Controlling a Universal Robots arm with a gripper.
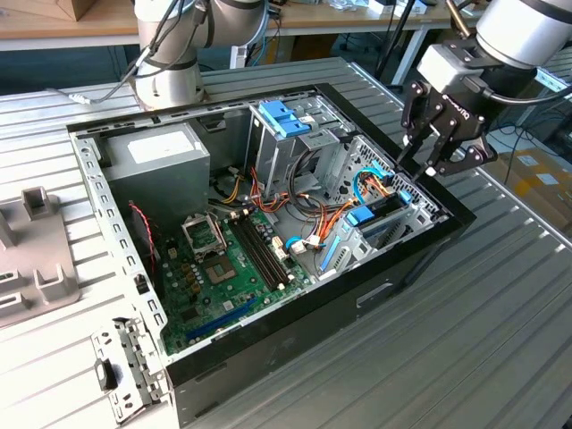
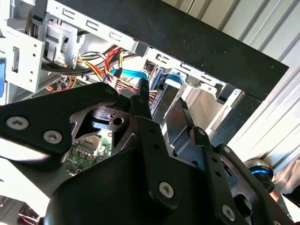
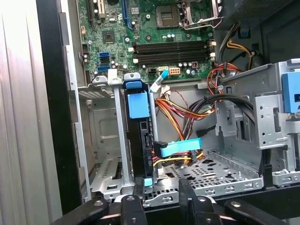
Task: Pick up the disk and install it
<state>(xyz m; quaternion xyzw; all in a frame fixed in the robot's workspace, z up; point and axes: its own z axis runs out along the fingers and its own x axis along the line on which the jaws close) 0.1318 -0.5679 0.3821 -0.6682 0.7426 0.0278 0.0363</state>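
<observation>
**Disk seated in the bay, tool above it**

The disk [image 3: 140,154] stands on edge in the drive bay [image 3: 108,136] at the case's [image 1: 420,246] right end in the exterior view, blue tab [image 3: 138,104] on top and a blue cable [image 3: 180,147] loose beside it. The tool [image 1: 427,161] hovers just above that corner, fingers [image 3: 133,206] parted and holding nothing. The case lies open on the ribbed desk [image 1: 500,340], motherboard [image 1: 228,268] exposed.
</observation>
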